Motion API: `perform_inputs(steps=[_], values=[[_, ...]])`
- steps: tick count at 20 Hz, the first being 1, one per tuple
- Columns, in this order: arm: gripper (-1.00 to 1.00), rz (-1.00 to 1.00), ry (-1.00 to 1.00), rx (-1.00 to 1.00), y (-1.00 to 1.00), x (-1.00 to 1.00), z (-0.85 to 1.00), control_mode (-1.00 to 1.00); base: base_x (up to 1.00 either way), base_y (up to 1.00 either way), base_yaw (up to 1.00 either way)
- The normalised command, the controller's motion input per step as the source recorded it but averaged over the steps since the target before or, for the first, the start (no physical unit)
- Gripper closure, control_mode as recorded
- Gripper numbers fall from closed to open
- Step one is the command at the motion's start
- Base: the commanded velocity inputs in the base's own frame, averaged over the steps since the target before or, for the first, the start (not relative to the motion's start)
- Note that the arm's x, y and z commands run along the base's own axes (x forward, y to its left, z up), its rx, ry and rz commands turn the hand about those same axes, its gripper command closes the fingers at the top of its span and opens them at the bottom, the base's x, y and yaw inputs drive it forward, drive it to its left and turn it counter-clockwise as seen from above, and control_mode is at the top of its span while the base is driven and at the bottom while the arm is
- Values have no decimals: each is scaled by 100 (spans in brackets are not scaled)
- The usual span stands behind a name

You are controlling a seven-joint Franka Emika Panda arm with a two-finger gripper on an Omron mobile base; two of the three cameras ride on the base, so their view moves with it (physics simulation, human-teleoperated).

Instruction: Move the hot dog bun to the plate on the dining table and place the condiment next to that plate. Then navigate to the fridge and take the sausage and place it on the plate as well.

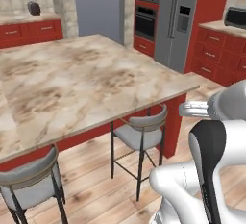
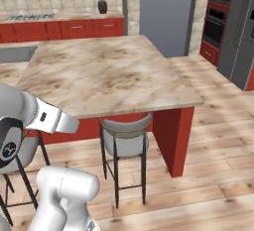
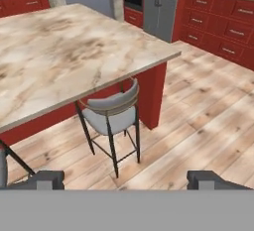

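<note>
Pincer (image 3: 124, 180) tips cropped, spread wide.

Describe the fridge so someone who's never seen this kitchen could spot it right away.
Look past the far corner of the marble dining table to the back wall. The fridge is the tall grey appliance with flat doors, standing right of the black-fronted ovens and left of the red drawers.

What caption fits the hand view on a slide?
Open gripper faces a grey stool tucked under the marble dining table.
</note>
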Motion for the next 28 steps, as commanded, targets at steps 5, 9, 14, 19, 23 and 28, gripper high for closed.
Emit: perform_inputs(steps=[5,9,14,19,23,28], values=[[-100,0,0,0,0,0,0,100,42,-100,3],[-100,0,0,0,0,0,0,100,43,-100,5],[-100,0,0,0,0,0,0,100,48,-100,9],[-100,0,0,0,0,0,0,100,59,-100,15],[-100,0,0,0,0,0,0,100,65,-98,23],[-100,0,0,0,0,0,0,100,71,-83,32]])
